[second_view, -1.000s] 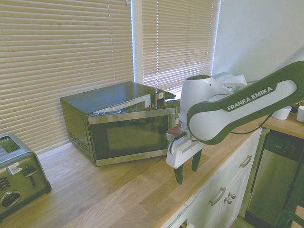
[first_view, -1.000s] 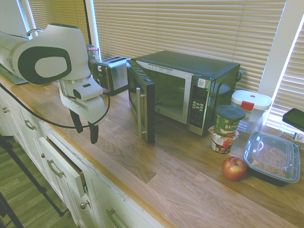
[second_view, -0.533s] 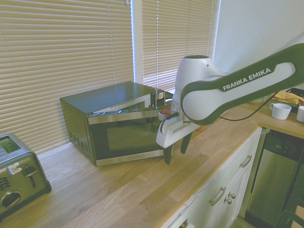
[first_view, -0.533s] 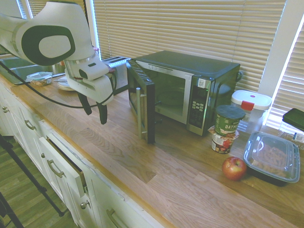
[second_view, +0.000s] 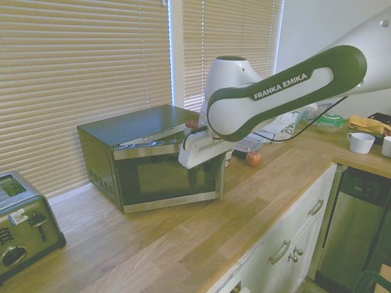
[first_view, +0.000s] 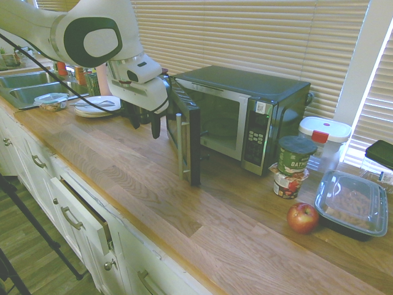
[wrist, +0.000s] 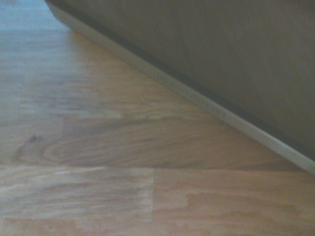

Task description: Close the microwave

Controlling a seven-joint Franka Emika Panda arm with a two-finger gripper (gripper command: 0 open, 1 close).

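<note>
The microwave (first_view: 258, 101) stands at the back of the wooden counter, black with a steel front. Its glass door (first_view: 185, 138) hangs partly open, swung out toward the counter's front, with the silver bar handle (first_view: 180, 146) on its free edge. My gripper (first_view: 145, 125) hangs open and empty just beside the door's outer face, fingers pointing down, a little above the counter. In the second exterior view the hand sits in front of the door (second_view: 162, 177) near its free edge. The wrist view shows the door's dark face (wrist: 221, 64) close by, above the wood.
A toaster (second_view: 24, 232) stands further along the counter. Beyond the microwave are an oats tub (first_view: 295, 155), a white container (first_view: 323, 138), an apple (first_view: 303, 217) and a black lidded tray (first_view: 351, 206). Plates (first_view: 92, 108) and a sink (first_view: 24, 83) lie behind my arm. A drawer (first_view: 83, 212) stands ajar.
My arm has swung from the counter's front edge back toward the microwave, ending next to the door's outer face. The door has not moved.
</note>
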